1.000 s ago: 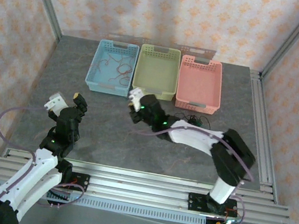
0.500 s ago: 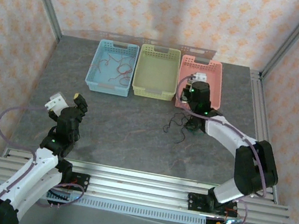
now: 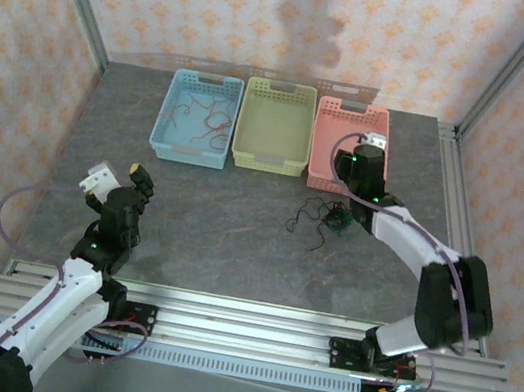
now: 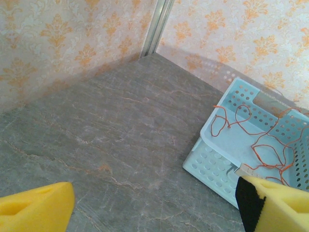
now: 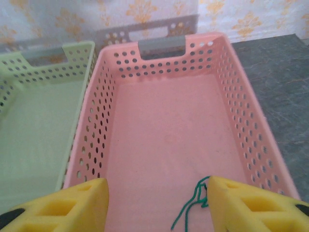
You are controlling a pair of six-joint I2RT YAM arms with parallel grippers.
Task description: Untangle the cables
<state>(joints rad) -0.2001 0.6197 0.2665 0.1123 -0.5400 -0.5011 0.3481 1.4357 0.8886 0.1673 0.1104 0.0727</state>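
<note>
Status: right fingers (image 5: pixel 63 203) spread apart over pink basket (image 5: pixel 244 116), not pinching anything. Green cable (image 5: pixel 193 199) hangs right at the inner face of one pad, above the basket floor; can't tell if it's stuck to the pad. Left fingers (image 4: pixel 34 208) spread wide w/ nothing btwn them, above counter (image 4: pixel 96 121) near blue basket (image 4: pixel 212 164). Reddish-orange cables (image 4: pixel 260 145) lie loose inside blue basket. Dark knot of cables (image 3: pixel 322 219) sits on counter just in front of pink basket, beside right arm. Yellow-green basket (image 5: pixel 29 96) sits btwn the other two.
</note>
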